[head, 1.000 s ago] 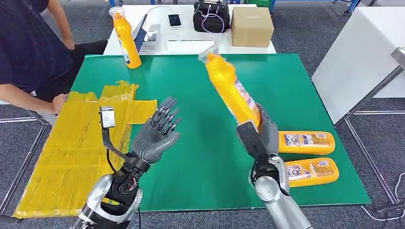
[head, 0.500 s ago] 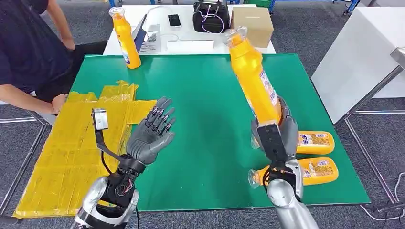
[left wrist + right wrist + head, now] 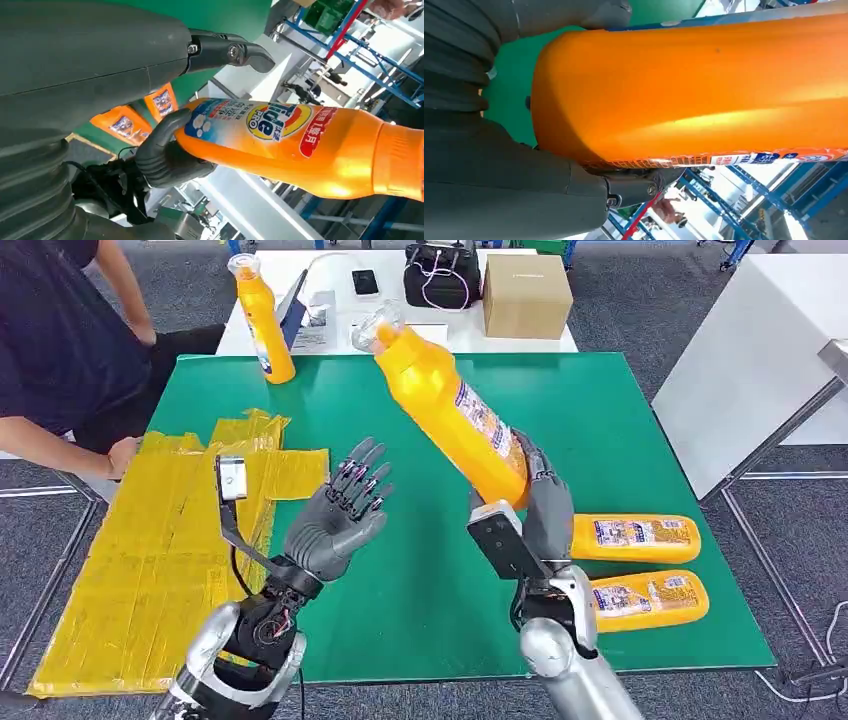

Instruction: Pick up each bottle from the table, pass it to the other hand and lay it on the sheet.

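i've got the bottle (image 3: 447, 410) clasped by its base in my right hand (image 3: 535, 508), tilted toward my left hand (image 3: 338, 515), which waits empty with fingers spread. gripped so low, it could swing or slip before handover. my fingers behind the bottle are hidden, so i can't judge the hold

Left hand (image 3: 338, 522) raised, fingers spread; right hand (image 3: 540, 508) clasped, full.

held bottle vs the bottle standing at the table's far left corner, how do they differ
The held bottle is off the table, tilted, gripped at its base by the right hand; the corner bottle stands upright on the green table, untouched. Both are orange with clear caps.
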Robot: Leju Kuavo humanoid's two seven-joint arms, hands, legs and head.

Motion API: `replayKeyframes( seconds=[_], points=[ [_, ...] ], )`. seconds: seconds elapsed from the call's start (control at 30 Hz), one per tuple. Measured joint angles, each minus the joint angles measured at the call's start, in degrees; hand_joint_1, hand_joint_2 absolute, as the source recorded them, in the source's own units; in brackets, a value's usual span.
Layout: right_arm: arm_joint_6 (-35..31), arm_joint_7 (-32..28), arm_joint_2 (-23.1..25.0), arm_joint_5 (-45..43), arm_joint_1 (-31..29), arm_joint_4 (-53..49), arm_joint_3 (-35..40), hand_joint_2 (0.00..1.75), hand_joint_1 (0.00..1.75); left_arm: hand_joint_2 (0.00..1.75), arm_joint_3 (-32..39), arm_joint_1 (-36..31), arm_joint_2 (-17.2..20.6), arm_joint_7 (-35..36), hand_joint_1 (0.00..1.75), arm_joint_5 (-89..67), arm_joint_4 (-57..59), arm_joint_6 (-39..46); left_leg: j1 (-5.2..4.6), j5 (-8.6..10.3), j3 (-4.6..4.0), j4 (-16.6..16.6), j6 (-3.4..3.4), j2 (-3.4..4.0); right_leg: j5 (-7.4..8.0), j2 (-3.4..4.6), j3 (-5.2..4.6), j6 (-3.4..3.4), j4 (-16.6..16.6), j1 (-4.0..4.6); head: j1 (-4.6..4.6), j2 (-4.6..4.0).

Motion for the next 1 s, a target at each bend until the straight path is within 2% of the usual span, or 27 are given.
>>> replayKeyframes(
  seconds=[0.3,0.67,1.0],
  points=[
    [-0.42,0.46,0.88,0.5,-1.73,2.3,4.11,1.75,1.75,1.75,-1.68,-1.1,-1.05,-1.2,0.0,-1.79,0.0,1.88,0.01,0.0,-0.01,0.0,0.0,0.01,0.0,0.0,-0.01,0.0,0.0,0.01,0.0,0.0],
    [-2.73,0.26,3.32,-2.99,-4.22,10.45,11.41,1.75,1.75,1.75,-2.62,-1.56,-2.43,-3.8,0.0,-3.19,0.9,6.47,0.01,0.0,-0.01,0.0,0.0,0.02,0.0,0.0,-0.04,0.0,0.0,0.0,0.0,0.0],
    [-2.82,0.24,4.22,-3.26,-5.65,14.45,13.53,1.75,1.75,1.75,-2.62,-1.77,-2.86,-4.13,0.0,-3.28,1.75,7.34,0.01,0.0,-0.02,0.0,0.0,0.03,0.0,0.01,-0.06,0.0,0.01,0.0,0.0,0.0]
  ],
)
